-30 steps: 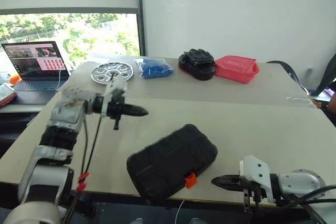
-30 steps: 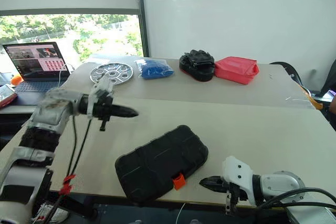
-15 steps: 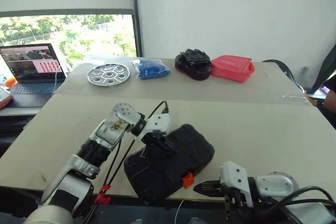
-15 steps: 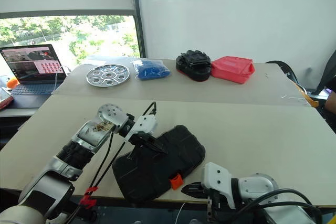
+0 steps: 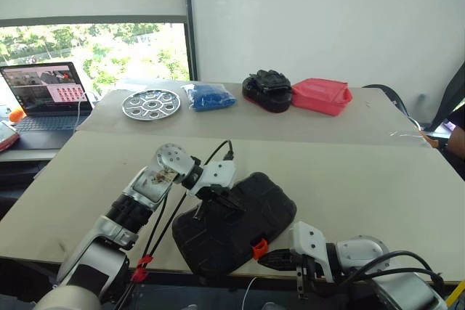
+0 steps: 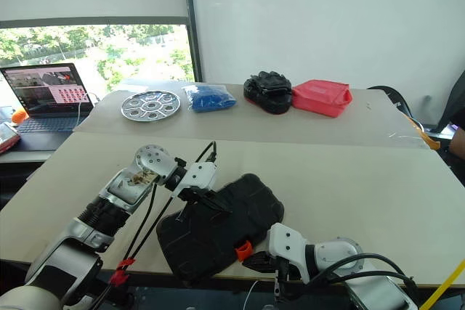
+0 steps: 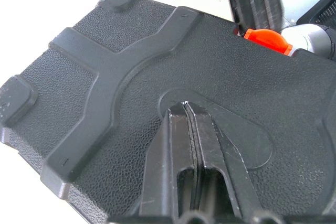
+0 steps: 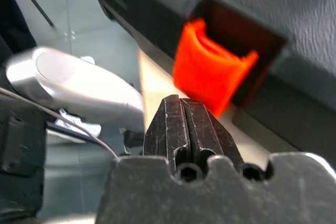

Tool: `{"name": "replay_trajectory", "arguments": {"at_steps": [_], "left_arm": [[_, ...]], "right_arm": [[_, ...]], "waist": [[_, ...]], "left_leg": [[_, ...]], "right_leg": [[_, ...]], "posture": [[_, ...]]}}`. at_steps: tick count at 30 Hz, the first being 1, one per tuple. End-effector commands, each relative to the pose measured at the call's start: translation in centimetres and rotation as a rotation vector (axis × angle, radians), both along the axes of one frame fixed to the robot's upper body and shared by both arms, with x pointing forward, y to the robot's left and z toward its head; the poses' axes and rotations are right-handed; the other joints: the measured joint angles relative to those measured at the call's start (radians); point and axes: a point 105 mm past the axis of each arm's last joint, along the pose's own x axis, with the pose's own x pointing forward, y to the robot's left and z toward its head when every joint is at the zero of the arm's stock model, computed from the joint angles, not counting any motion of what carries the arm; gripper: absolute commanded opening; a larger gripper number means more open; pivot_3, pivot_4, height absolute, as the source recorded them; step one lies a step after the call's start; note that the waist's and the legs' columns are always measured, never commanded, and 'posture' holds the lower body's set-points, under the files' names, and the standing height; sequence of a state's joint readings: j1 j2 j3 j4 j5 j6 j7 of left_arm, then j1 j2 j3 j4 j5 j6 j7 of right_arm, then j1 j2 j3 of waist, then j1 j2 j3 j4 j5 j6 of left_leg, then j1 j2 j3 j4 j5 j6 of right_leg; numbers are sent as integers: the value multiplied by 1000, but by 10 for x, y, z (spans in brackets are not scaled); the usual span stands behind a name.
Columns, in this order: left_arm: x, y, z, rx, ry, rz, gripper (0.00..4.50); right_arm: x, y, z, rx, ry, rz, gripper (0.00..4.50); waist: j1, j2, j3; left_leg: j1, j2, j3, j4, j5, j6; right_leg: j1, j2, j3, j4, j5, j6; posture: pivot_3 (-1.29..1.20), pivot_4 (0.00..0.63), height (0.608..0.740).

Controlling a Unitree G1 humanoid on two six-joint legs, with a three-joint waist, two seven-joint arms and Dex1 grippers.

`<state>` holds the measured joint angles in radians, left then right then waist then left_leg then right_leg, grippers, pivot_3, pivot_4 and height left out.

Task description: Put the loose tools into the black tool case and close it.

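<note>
The black tool case lies closed near the table's front edge, its orange latch facing me. My left gripper is shut, and its tips rest on the middle of the textured lid. My right gripper is shut and empty. It points at the latch from the front right, and its tips sit just short of the orange latch. The loose tools are out of view.
Along the far side of the table stand a round metal plate, a blue bag, a black glove pile and a red container. An open laptop sits at the far left.
My left gripper came down from above the table onto the case lid and has stayed there. My right gripper has slid left, up to the orange latch.
</note>
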<state>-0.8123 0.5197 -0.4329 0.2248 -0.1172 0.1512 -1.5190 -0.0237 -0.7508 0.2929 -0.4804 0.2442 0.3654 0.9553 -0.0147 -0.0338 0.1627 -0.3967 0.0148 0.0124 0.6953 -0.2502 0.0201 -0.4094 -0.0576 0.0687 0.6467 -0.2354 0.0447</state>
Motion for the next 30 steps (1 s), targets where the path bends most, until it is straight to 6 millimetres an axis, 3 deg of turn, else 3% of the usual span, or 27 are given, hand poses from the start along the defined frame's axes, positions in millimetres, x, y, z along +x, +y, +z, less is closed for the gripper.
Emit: {"name": "replay_trajectory", "arguments": {"at_steps": [1, 6, 12, 24, 30], "left_arm": [[-7, 8, -25, 87, 61, 14, 42], [-9, 8, -31, 86, 69, 22, 42], [-6, 5, -30, 70, 66, 34, 42], [-4, 5, -31, 68, 73, 52, 42], [-6, 8, -40, 81, 92, 67, 42]], "right_arm": [[8, 3, 9, 25, -66, -10, 0], [2, 7, 18, 68, -41, 23, 0], [-27, -3, 18, 9, 31, 146, 0], [25, 8, 14, 17, -79, 2, 0], [34, 9, 19, 44, -91, -41, 0]], "waist": [[0, 0, 0], [-1, 0, 0], [2, 1, -1], [0, 1, -1], [-3, 1, -2]], "left_leg": [[1, 0, 0, 0, 0, 0], [4, 0, 0, -1, 0, 0], [6, 0, 0, -1, 0, 0], [7, 0, 0, -1, 0, 0], [8, 1, 0, -1, 0, 0]], "right_leg": [[1, 0, 0, 0, 0, 0], [4, 0, 0, -1, 0, 0], [6, 0, 0, -2, -4, 6], [7, 0, 0, -2, -6, 7], [7, 0, 0, -1, -6, 7]], "posture": [[0, 150, 740], [0, 150, 740], [0, 150, 740], [0, 150, 740], [0, 150, 740]]}}
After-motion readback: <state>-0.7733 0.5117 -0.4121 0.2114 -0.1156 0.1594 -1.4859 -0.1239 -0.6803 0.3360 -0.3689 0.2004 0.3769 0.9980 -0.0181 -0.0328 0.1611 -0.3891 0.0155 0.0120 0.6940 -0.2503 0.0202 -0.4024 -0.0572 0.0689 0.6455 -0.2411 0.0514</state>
